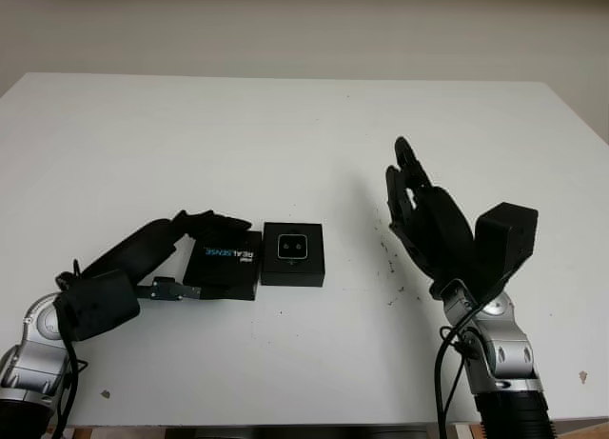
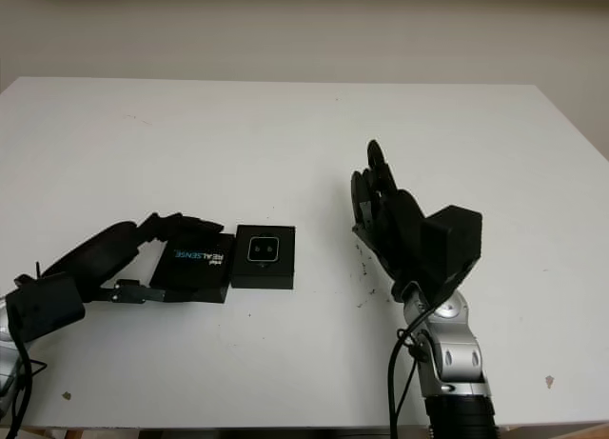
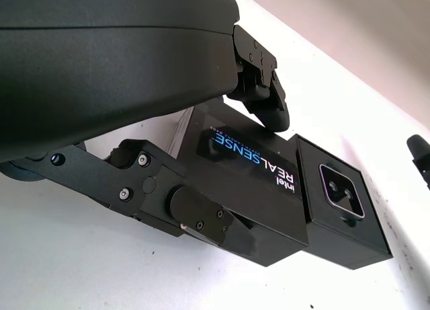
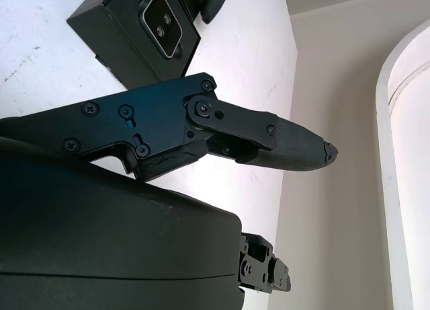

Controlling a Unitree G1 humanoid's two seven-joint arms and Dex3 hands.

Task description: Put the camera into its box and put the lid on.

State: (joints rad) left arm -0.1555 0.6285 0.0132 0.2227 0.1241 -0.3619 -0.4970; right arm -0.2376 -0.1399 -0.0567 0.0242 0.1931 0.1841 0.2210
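White table (image 1: 285,125), seen from the head camera, with a pale wall behind its far edge; the far half and both sides of the surface lie bare, and a scatter of small dark specks (image 1: 388,253) marks the surface between the box and the right hand. Right hand (image 1: 419,210), raised above the table on the right side, holds nothing, is open, and stands well apart from the box. Left hand (image 1: 205,231), low at the table's near left, has its fingers (image 3: 265,105) closed around the lid (image 1: 225,261), one finger on the lid's far edge and another against its near side, as the left wrist view shows. The lid, a flat black piece printed "REALSENSE", lies on the table just beside the box (image 1: 293,254), their adjacent edges touching or nearly so; it is not on the box. The box, black and square, sits open near the table's middle toward the near edge. The camera (image 1: 291,246), a small unit with a pale rounded outline and two lenses, sits inside the box, face up.
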